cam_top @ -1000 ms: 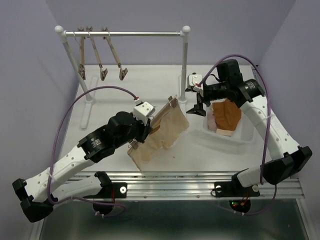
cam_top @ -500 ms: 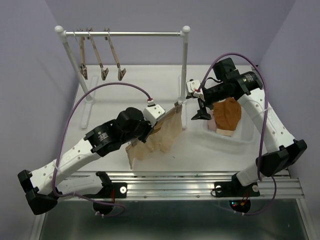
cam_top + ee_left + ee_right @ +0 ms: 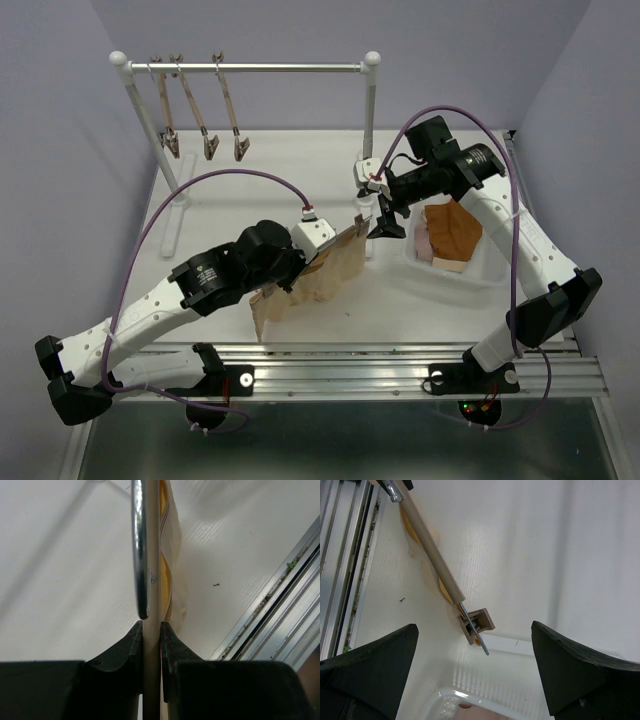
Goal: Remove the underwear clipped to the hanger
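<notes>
While the left hand (image 3: 151, 630) grips the hanger (image 3: 152, 555) bearing beige underwear (image 3: 320, 275), the right hand (image 3: 384, 220) gapes over its clip (image 3: 477, 622).

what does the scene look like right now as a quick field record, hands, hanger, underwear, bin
left hand: shut on the bar of the hanger
right hand: open, above the end clip, not touching it
beige underwear: hanging from the hanger, draped toward the table
bin: holds the rust-brown underwear and the pink underwear
rack: three bare hangers at its left end
</notes>
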`<state>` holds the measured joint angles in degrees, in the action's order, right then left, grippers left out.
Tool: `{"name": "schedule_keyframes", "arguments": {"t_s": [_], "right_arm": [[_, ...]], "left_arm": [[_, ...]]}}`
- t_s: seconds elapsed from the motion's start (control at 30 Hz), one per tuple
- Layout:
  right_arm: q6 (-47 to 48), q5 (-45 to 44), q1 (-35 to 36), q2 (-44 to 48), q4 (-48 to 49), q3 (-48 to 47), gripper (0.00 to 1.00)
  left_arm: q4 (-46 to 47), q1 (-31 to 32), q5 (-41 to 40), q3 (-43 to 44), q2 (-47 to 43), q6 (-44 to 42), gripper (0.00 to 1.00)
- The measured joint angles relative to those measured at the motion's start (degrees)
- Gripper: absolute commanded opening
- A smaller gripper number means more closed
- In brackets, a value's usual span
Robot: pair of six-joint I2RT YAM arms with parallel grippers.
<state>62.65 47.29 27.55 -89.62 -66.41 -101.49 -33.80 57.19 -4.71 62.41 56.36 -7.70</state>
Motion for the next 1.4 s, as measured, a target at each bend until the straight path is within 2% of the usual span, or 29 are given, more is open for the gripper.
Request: {"name": "schedule_keyframes", "arguments": {"t_s": [0.37,0.53,0.73,0.97,1.1,1.2,1.27,1.3,1.33,1.4], "right_arm": [[1.60,-3.43,4.17,-2.80,-1.44,0.02,0.97],[1.44,-6.01,4.46,-4.11,-1.90,0.02,0.84],[1.40,-7.28,4.46,-4.11,-2.14,0.02,0.78],[2.47,-7.28,4.46,-4.11,-2.91,0.02,0.62],[4.35,-7.28,4.42,-4.07,-3.65,0.02,0.52],[5.81,-7.28,4.39,-4.04,-4.00,0.02,0.37],[7.08,-7.30,4.39,-4.04,-4.33,0.02,0.16],[7.15,-7.39,4.39,-4.04,-4.55,0.02,0.16],[8.07,-7.43,4.39,-4.04,-4.90,0.02,0.01],[9.22,-7.45,4.39,-4.02,-5.68,0.02,0.01]], "left_arm": [[-0.81,1.01,-1.64,0.00,0.00,0.02,0.00],[-1.03,1.07,-2.14,0.33,0.00,0.02,0.00],[-1.44,1.25,-3.02,0.39,0.09,0.02,0.00],[-1.64,1.25,-3.28,0.39,0.39,0.00,0.00],[-1.86,1.38,-3.04,0.39,0.39,0.00,0.00],[-2.19,1.57,-2.91,0.39,0.39,0.00,0.00],[-2.51,1.64,-2.78,0.39,0.39,-0.04,0.00],[-2.67,1.64,-2.78,0.39,0.39,-0.07,0.00],[-2.91,1.64,-2.80,0.39,0.39,-0.26,0.00],[-3.19,1.66,-2.69,0.39,0.39,-0.46,0.00]]}}
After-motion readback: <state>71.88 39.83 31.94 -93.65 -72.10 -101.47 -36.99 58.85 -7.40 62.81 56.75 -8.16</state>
